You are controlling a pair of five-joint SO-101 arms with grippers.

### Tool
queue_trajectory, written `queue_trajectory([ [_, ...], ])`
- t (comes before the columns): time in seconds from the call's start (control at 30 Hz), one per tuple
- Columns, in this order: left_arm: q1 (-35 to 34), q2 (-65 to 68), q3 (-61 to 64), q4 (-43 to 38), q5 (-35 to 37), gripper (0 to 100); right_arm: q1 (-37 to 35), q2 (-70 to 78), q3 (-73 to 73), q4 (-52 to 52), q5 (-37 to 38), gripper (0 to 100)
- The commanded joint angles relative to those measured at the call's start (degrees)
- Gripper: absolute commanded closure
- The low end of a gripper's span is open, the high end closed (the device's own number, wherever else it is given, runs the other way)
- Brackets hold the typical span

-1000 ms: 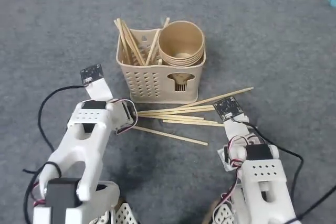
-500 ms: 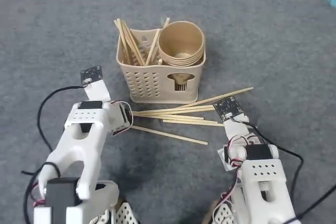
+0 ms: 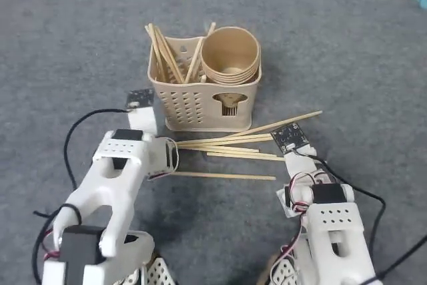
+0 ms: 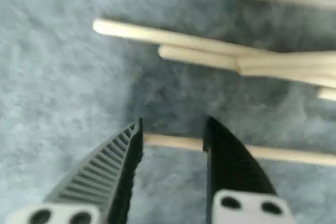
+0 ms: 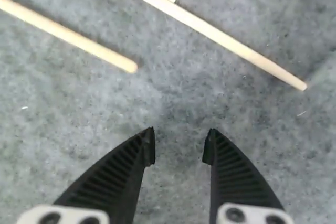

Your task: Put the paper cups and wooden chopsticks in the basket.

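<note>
The left hand [image 4: 173, 129] hangs low over the gray table [image 3: 347, 65]. Its jaws are released and stand either side of a lone chopstick [image 4: 173, 141], which lies flat across the gap. I cannot tell whether the tips touch it. The right hand [image 5: 178, 139] is released too, grasping nothing, and the ends of two chopsticks lie on the table just past its tips.

In the high view the lone chopstick runs between the two arms, apart from the rest. Just beyond it a bundle [image 3: 230, 143] of loose chopsticks lies fanned on the table, close in front of the basket [image 3: 200, 105]. One of them angles out past the basket's corner on the right arm's side.

The basket stands upright. On the left arm's side it holds a sheaf of sticks [image 3: 163, 55], leaning with their tops above the rim. On the right arm's side sit nested cups [image 3: 230, 55], mouths up.
</note>
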Motion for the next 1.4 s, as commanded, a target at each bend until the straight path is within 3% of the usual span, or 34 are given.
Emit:
queue_trajectory([
  [0.0,1.41,-0.79,-0.22,2.2,-7.82,79,0.4,-0.31,-0.26,-0.75,-0.53,84.1],
  [0.27,0.88,-0.88,-2.68,3.43,-26.64,79,0.4,-0.31,-0.26,-0.75,-0.53,84.1],
  [0.5,0.62,-0.88,-4.44,3.52,-29.1,79,0.4,-0.31,-0.26,-0.84,-0.53,84.1],
  [0.8,-10.11,-0.88,-8.66,5.71,-29.36,79,0.31,-0.31,-0.18,-1.19,-0.53,84.1],
  [1.0,-10.55,-4.04,-12.26,17.05,-45.01,83,0.31,-0.31,-0.18,-1.36,-0.53,84.1],
  [1.13,-9.41,-15.3,-12.09,24.26,-55.56,90,0.31,-0.31,-0.18,-1.36,-0.53,84.1],
  [1.23,-6.77,-23.91,-11.38,28.31,-55.91,87,0.31,-0.31,-0.18,-1.36,-0.53,84.1],
  [1.37,2.99,-30.33,-4.88,29.63,-55.91,83,0.31,-0.31,-0.18,-1.19,-0.53,84.1],
])
